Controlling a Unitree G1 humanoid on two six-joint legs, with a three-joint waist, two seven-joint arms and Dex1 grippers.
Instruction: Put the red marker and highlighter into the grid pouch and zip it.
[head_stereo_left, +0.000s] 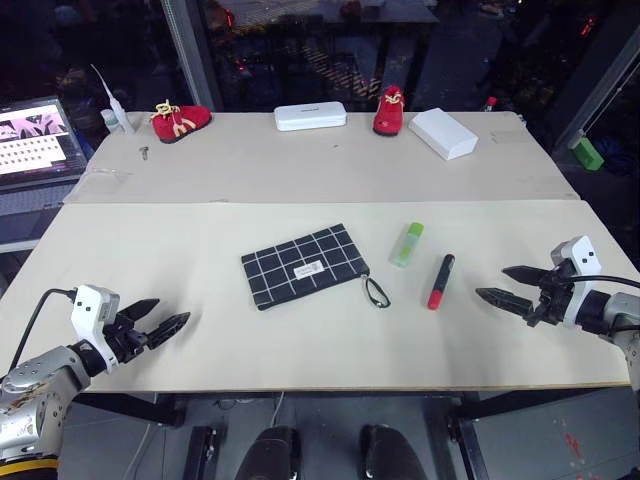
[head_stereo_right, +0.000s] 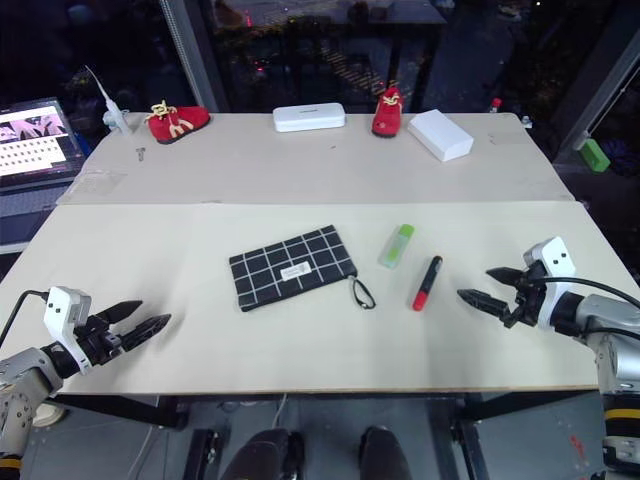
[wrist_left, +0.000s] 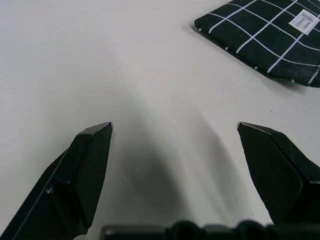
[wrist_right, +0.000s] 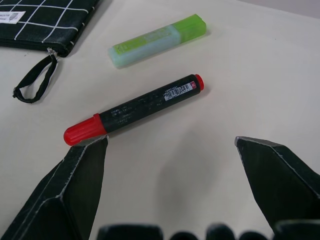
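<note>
Pouch (head_stereo_left: 304, 266), marker (head_stereo_left: 441, 281), highlighter (head_stereo_left: 407, 243): one each (two tools (head_stereo_left: 160, 325) (head_stereo_left: 503, 285), both wide).

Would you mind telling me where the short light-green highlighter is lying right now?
The light-green highlighter lies flat on the near table, right of centre, between the black grid-lined fabric pouch and the red-and-black marker.

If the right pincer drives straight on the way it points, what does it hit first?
Most likely the red marker, lying on the table just ahead of the open right pincer. The highlighter lies beyond it. Depth is uncertain.
</note>
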